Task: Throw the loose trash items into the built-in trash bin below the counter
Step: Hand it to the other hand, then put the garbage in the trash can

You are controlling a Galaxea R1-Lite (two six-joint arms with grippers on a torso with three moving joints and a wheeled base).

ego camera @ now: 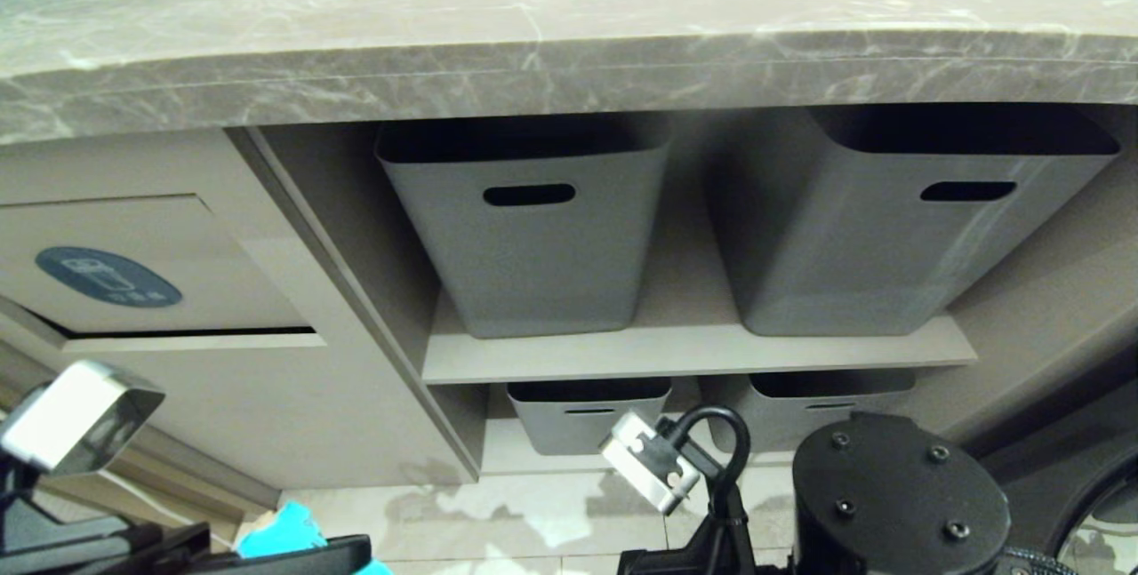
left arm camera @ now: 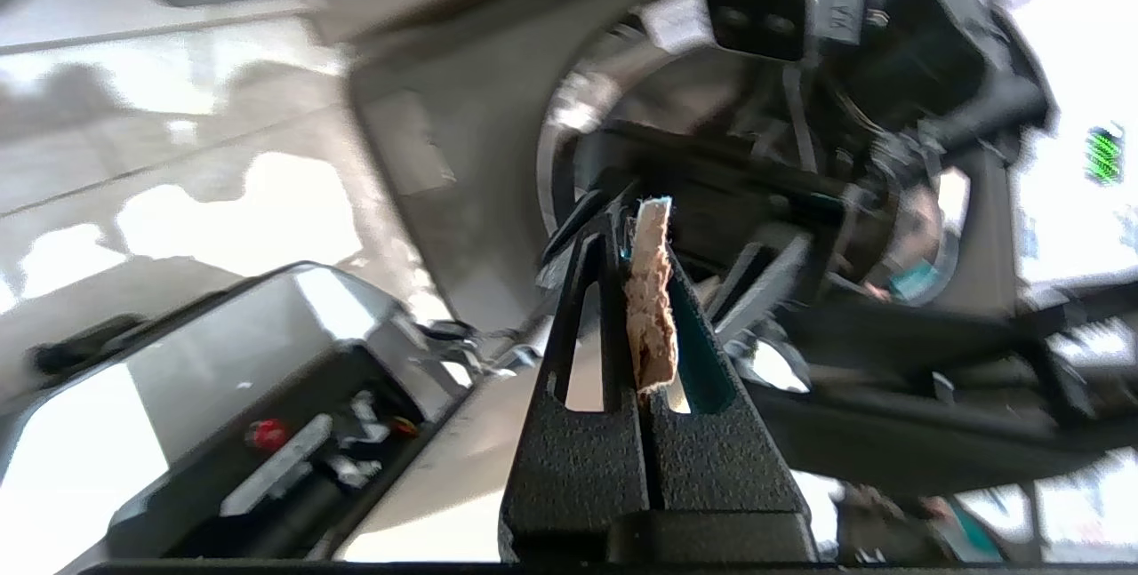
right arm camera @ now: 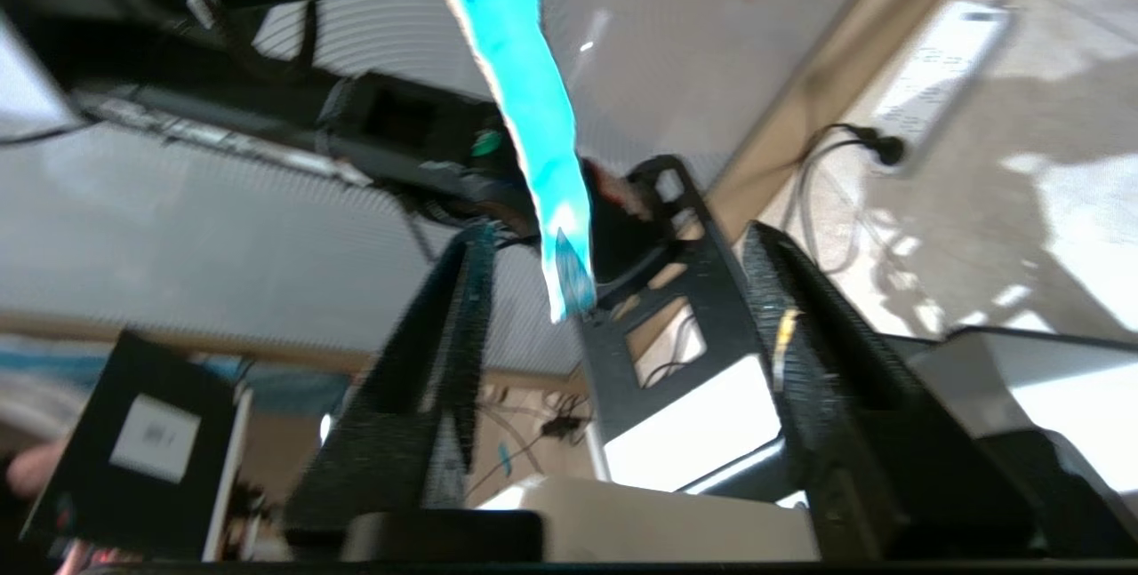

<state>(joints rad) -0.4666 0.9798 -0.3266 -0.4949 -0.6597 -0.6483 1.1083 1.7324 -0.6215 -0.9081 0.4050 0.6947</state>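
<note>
My left gripper point(left arm camera: 636, 219) is shut on a teal wrapper point(left arm camera: 649, 308); from the left wrist the wrapper shows a frayed tan face with a teal edge. In the head view the wrapper point(ego camera: 284, 531) shows at the bottom left, low above the floor, below the built-in trash bin point(ego camera: 178, 246). The bin's flap carries a blue oval sticker point(ego camera: 107, 277) and sits under the counter point(ego camera: 533, 68). My right gripper point(right arm camera: 622, 237) is open. The wrapper's point(right arm camera: 533, 131) free end hangs between its fingers point(right arm camera: 462, 291) and touches neither.
Two grey baskets point(ego camera: 533, 237) point(ego camera: 889, 228) stand on a shelf right of the bin, with two more point(ego camera: 578, 415) below. My own right arm point(ego camera: 898, 495) fills the lower right. A power strip point(right arm camera: 942, 68) with its cable lies on the tiled floor.
</note>
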